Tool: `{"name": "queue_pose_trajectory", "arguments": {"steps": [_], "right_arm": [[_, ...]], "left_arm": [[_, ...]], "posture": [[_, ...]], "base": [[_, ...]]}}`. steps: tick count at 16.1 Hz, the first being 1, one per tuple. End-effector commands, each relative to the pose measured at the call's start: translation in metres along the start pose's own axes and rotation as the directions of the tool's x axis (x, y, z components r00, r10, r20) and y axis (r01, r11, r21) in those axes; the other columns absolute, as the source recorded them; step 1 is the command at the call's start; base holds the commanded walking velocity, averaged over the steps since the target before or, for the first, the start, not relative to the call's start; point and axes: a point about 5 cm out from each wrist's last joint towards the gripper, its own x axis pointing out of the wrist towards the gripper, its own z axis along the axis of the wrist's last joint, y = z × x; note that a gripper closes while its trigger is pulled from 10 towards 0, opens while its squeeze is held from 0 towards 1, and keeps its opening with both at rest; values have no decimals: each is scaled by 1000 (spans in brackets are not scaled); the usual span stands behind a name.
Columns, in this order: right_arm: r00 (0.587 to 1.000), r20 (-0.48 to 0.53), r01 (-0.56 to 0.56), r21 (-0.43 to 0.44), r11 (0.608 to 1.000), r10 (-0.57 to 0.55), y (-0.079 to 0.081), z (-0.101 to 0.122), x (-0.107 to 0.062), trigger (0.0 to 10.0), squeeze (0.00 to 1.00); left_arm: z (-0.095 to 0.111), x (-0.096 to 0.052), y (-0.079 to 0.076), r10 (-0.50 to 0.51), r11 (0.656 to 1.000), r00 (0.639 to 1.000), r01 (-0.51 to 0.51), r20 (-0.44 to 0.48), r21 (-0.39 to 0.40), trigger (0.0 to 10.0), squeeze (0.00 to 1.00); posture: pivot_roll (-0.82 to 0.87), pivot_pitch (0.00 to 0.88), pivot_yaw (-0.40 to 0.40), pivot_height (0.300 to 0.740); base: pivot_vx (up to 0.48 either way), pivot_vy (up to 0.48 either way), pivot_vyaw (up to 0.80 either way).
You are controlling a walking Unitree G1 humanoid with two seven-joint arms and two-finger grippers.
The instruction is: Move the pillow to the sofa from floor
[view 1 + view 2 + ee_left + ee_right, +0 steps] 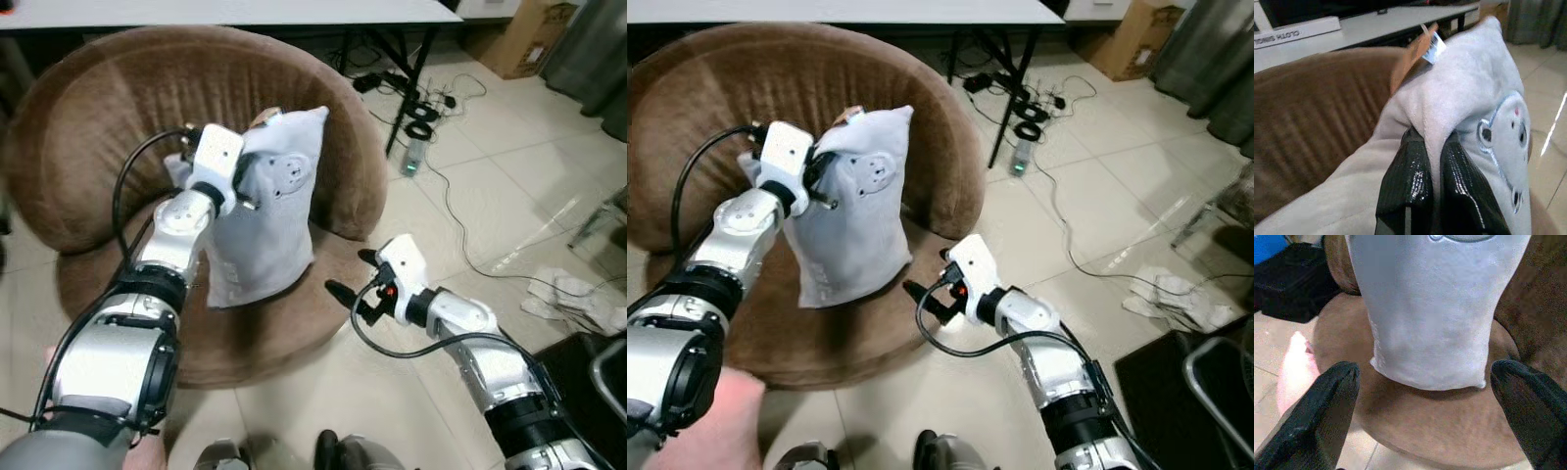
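Note:
A pale grey pillow with a stitched animal face stands upright on the seat of the round brown sofa. My left gripper is shut on a fold of fabric near the pillow's top, its black fingers pinching the cloth. The pillow's lower edge rests on the seat cushion. My right gripper is open, low at the sofa's front right edge, a short way from the pillow's lower corner, with nothing between its fingers.
A white table stands behind the sofa, with one leg beside it. Cables and a small device with a green light lie on the tiled floor to the right. A cardboard box sits far right. White cloth lies near a dark mat.

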Motion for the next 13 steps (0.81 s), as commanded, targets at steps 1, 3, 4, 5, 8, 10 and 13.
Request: {"name": "queue_pose_trajectory", "arguments": {"steps": [1,3,4,5,8,10,13], "right_arm": [[1000,-1,17,-3,1000,-17,-2,0,-3,10000,0],[1000,3,16,2,1000,-16,0,0,-2,10000,0],[1000,6,15,4,1000,-15,1,0,-3,10000,0],[1000,5,13,6,1000,-13,3,-1,-3,10000,0],[1000,8,15,10,1000,-16,4,-1,-3,10000,0],[1000,10,22,18,1000,-22,8,-3,-5,10000,0],[999,12,33,30,999,-33,12,-6,-7,10000,0]], "left_arm": [[22,8,4,-16,1000,999,14,47,26,0,0],[19,5,17,-24,997,1000,24,-1,72,0,0],[17,3,21,-37,995,999,39,-28,95,0,0],[12,0,25,-52,990,996,60,-66,130,0,0],[9,-3,34,-32,977,992,56,-119,207,0,0],[23,0,41,-35,919,991,83,-132,385,0,0],[44,5,46,-33,877,993,82,-111,473,0,0]], "posture": [[-17,120,-97,740],[-22,123,-90,740],[-22,124,-89,740],[-26,125,-86,740],[-40,124,-79,740],[-53,123,-67,740],[-73,117,-46,740]], "base": [[0,0,0],[0,0,0],[0,0,0],[0,0,0],[0,0,0],[0,0,0],[0,0,0]]}}
